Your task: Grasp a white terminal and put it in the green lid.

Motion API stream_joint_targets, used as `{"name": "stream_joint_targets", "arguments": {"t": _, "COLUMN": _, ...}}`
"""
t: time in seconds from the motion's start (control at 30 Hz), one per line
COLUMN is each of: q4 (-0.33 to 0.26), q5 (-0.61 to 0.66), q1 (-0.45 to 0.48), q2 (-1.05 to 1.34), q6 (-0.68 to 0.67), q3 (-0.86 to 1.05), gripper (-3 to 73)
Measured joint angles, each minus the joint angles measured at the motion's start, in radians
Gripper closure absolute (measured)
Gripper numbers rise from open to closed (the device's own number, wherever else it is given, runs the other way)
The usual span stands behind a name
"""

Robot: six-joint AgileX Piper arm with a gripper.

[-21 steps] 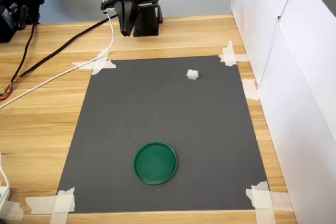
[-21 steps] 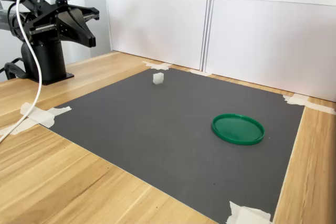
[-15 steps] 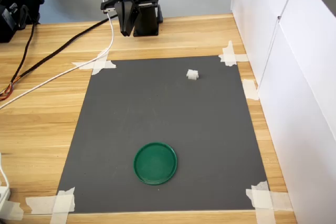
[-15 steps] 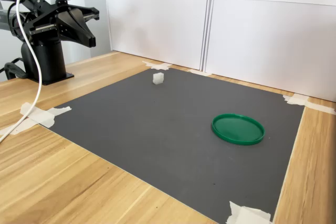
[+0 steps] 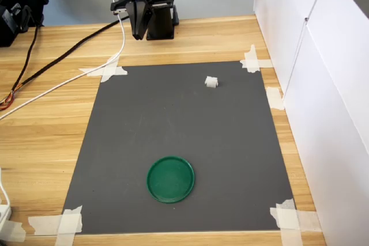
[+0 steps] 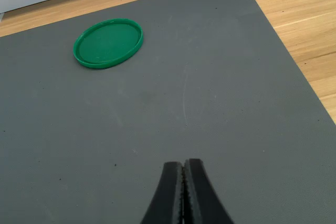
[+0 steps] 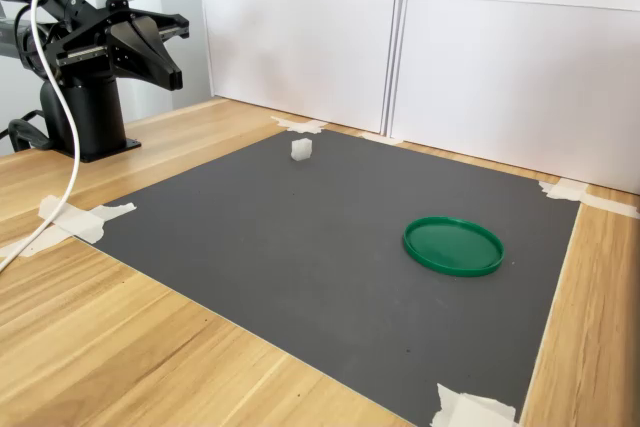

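Jaws pressed together with nothing between them: the gripper shows in the wrist view as two black tapered fingers meeting along a fine toothed seam. In both exterior views it hangs in the air above the bare wood just beyond the far edge of the mat, close to the arm's black base, with a white cable trailing down from it.

No writing, brand or label can be read anywhere.

On the mat, a dark grey matte sheet taped at its corners to the pale wood-grain bench with white tape strips, lies the white terminal, a tiny blocky plastic piece with small notches. It sits near the mat's far edge, toward the corner at the first exterior view's right, well apart from the gripper.

Lying flat on the mat near its near edge is the green lid, a round dark-green plastic disc, smooth, with a low raised rim; it holds nothing. White panels stand along one side of the mat.
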State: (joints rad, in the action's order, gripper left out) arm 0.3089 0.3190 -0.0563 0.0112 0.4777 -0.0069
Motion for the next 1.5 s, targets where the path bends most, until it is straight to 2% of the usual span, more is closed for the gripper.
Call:
{"name": "stream_joint_targets", "arguments": {"t": 0.43, "q4": 0.000, "q5": 0.006, "q1": 0.000, "q2": 0.000, "q6": -0.003, "q3": -0.003, "gripper": 71.7}}
{"name": "stream_joint_targets", "arguments": {"t": 0.67, "q4": -0.002, "q5": 0.112, "q1": 0.000, "q2": -0.020, "q6": -0.003, "q3": -0.091, "gripper": 71.7}}
{"name": "stream_joint_targets", "arguments": {"t": 1.03, "q4": -0.008, "q5": 0.117, "q1": 0.000, "q2": -0.348, "q6": -0.003, "q3": -0.324, "gripper": 71.7}}
{"name": "stream_joint_targets", "arguments": {"t": 1.4, "q4": -0.026, "q5": 0.100, "q1": 0.000, "q2": -0.794, "q6": -0.005, "q3": -0.693, "gripper": 71.7}}
{"name": "stream_joint_targets", "arguments": {"t": 1.5, "q4": -0.026, "q5": 0.098, "q1": 0.000, "q2": -0.897, "q6": -0.041, "q3": -0.779, "gripper": 71.7}}
